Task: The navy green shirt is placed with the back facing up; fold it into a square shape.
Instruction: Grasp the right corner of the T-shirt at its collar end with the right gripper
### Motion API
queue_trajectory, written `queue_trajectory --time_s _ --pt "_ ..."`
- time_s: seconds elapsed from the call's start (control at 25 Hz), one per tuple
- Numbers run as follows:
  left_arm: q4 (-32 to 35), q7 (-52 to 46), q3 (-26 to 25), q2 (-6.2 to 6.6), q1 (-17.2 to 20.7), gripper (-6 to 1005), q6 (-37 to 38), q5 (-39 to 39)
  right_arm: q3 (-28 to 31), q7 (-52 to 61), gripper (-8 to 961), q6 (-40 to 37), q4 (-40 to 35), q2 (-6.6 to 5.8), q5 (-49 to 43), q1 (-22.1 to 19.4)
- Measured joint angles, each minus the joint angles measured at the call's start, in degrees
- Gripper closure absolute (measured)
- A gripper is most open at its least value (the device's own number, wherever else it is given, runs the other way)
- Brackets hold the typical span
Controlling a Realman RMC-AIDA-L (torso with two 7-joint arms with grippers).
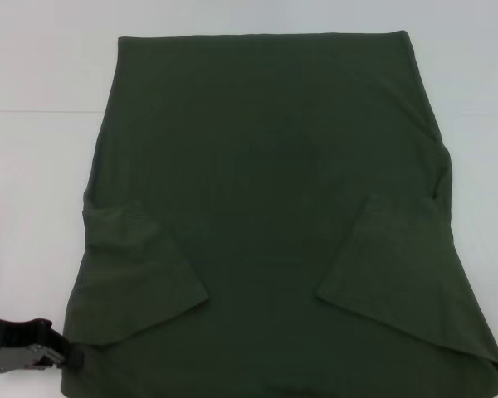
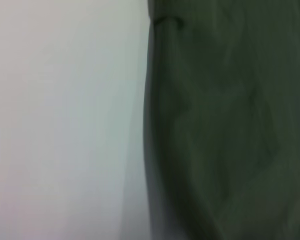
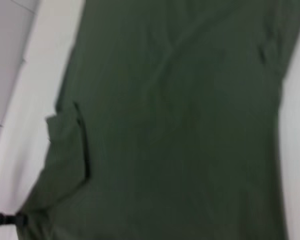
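navy green shirt (image 1: 266,182) near hem cut off, left gripper (image 1: 66,358) jaws unclear

Navy green shirt (image 1: 266,191), dark olive, flat, plain side up, both sleeves folded inward

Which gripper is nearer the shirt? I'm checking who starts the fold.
Left. The left gripper is at the navy green shirt's near left corner; the right gripper is not in view.

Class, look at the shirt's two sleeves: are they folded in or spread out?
Folded in. Both sleeves lie on top of the navy green shirt, the left sleeve and right sleeve angled inward over the body.
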Motion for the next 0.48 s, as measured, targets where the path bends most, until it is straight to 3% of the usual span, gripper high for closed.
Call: queue_trajectory --time_s 0.16,0.48 --pt "0.5 -0.4 -0.2 0.26 -0.3 963 0.1 0.0 -0.1 2.2 18 -2.0 0.6 -1.42 -7.0 2.3" --pt "1.0 -0.6 -0.5 0.43 0.2 965 0.2 0.0 -2.9 1.0 23 1.7 6.4 -0.82 -12.4 3.7"
